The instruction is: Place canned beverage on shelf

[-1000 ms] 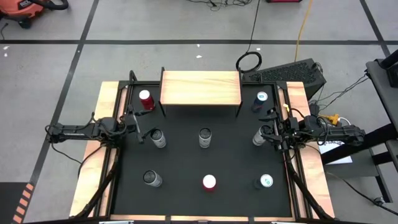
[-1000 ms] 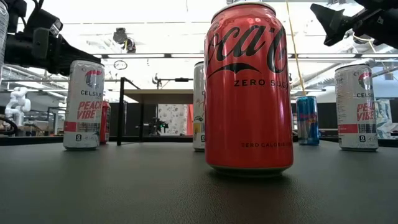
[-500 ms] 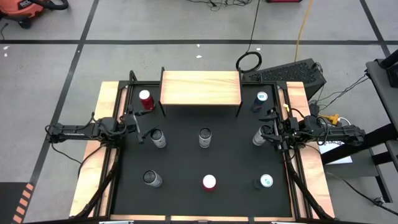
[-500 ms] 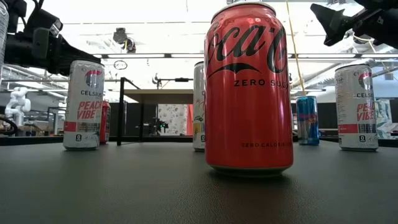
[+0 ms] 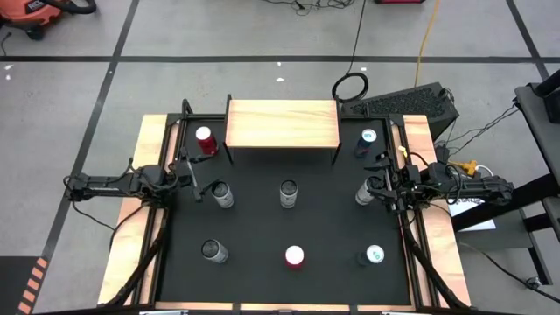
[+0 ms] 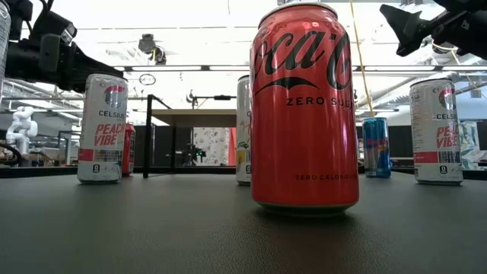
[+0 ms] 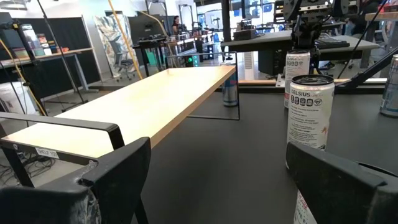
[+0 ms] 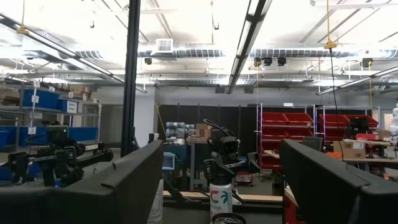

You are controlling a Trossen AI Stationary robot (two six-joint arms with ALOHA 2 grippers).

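Both arms parked at the bench sides, end effectors wide and empty; shelf bare, cans all on the mat.

Bench (image 5: pixel 150 140) carries a black mat (image 5: pixel 332 219). Shelf (image 5: pixel 282 123) stands at the mat's far edge, centred, wood top with nothing on it. Left end effector (image 5: pixel 194 179) sits at the mat's left edge, fingers spread wide, just beside a white can (image 5: pixel 222 194), not touching. Right end effector (image 5: pixel 374 185) sits at the right edge, fingers wide, white can (image 5: pixel 365 192) just beside it. Middle can (image 5: pixel 288 192) stands in front of the shelf. Red can (image 5: pixel 205 140) left of shelf, blue can (image 5: pixel 367 141) right of shelf. Near row: grey-top can (image 5: pixel 213 252), red Coca-Cola can (image 6: pixel 304 106), blue can (image 5: pixel 373 255).
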